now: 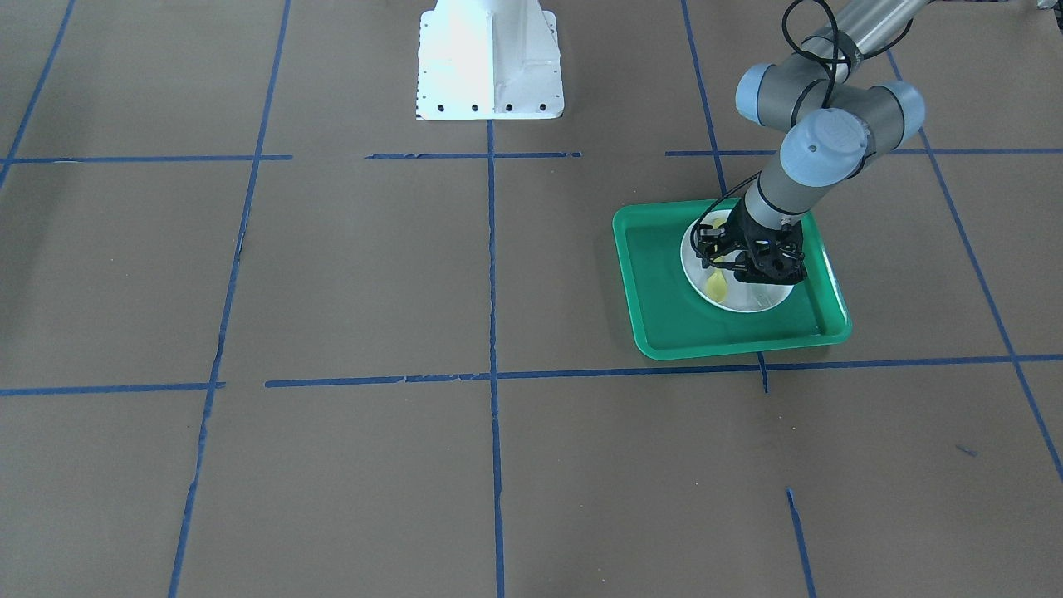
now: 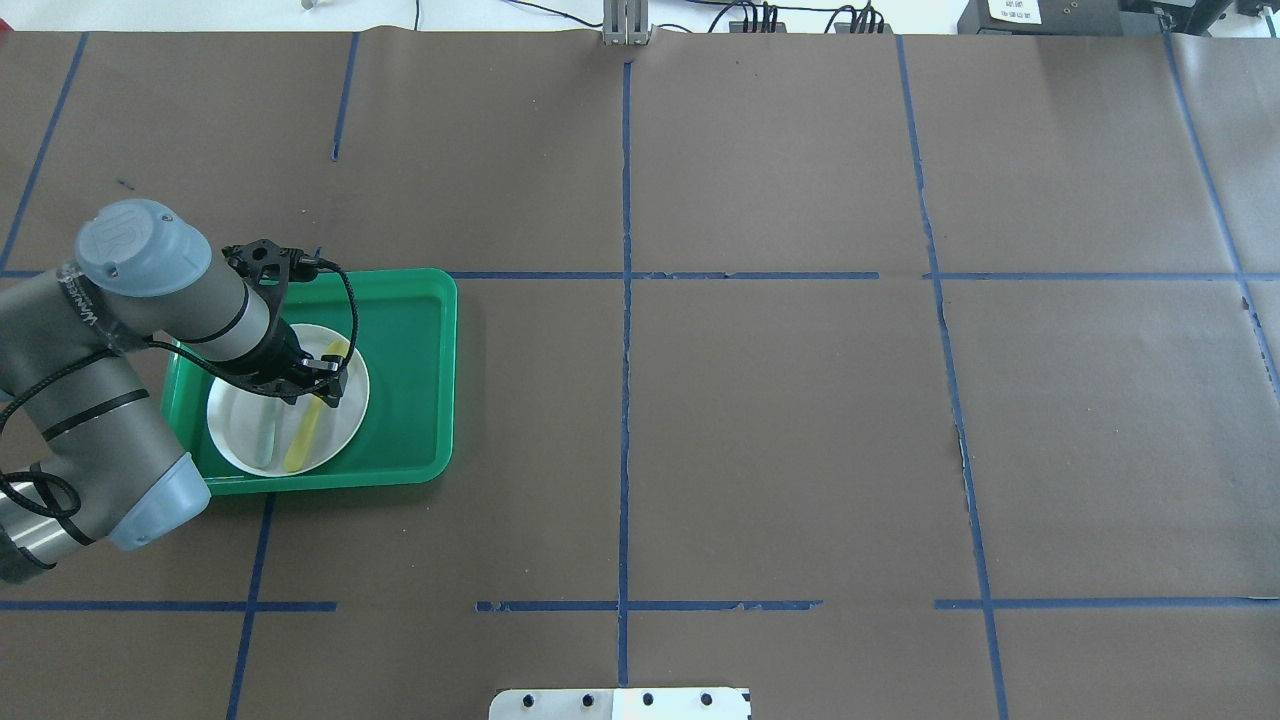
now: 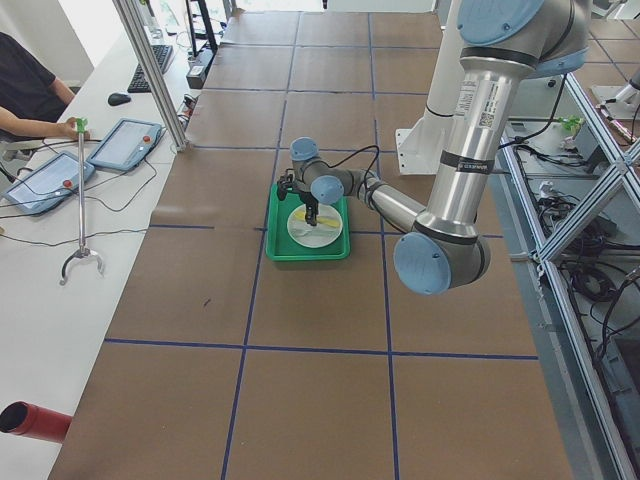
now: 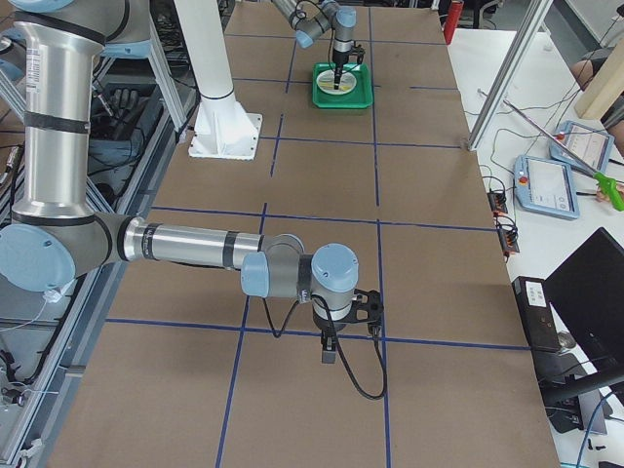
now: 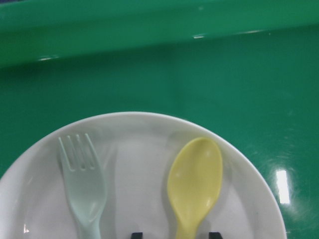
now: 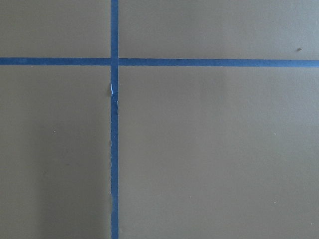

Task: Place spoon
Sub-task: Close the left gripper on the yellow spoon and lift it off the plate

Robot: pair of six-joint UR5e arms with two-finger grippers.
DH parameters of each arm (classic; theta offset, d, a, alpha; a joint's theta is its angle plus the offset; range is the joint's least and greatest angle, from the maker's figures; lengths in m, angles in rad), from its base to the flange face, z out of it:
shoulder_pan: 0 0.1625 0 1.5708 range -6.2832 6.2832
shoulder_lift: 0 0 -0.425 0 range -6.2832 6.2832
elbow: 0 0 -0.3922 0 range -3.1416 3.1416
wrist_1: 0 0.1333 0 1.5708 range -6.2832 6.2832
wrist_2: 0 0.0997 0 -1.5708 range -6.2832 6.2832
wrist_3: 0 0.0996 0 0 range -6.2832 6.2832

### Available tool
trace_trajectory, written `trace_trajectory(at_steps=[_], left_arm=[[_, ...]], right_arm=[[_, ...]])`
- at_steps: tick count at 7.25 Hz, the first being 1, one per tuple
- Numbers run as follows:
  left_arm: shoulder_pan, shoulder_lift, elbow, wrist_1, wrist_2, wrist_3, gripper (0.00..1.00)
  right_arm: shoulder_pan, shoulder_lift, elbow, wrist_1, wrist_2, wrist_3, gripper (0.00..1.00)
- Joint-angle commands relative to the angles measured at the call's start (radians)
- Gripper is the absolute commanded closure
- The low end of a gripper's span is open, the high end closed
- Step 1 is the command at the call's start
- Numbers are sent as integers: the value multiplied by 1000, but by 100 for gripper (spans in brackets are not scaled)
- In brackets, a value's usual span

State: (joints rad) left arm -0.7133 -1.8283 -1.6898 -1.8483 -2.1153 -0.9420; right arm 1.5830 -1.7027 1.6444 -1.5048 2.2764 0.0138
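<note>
Yellow spoon (image 5: pixel 194 184), pale fork (image 5: pixel 82 189): one each.

One each: spoon (image 5: pixel 194 181); fork (image 5: pixel 82 191); plate (image 5: pixel 142 137); tray (image 5: pixel 149 74)

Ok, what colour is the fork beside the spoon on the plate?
The fork is pale grey-white, faintly minty; it shows best in the left wrist view.

Grey arm (image 2: pixel 120 450), blue caps (image 2: pixel 130 240), black cables (image 2: pixel 353 310).
</note>
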Motion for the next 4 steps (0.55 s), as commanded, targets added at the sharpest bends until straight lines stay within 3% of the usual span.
trace_trajectory(at_steps=[1,4], left_arm=[[0,4,1,0,0,3,100],[-27,32,-101,30,0,11,100]], right_arm=[[0,0,0,0,0,0,0],[0,0,0,0,0,0,0]])
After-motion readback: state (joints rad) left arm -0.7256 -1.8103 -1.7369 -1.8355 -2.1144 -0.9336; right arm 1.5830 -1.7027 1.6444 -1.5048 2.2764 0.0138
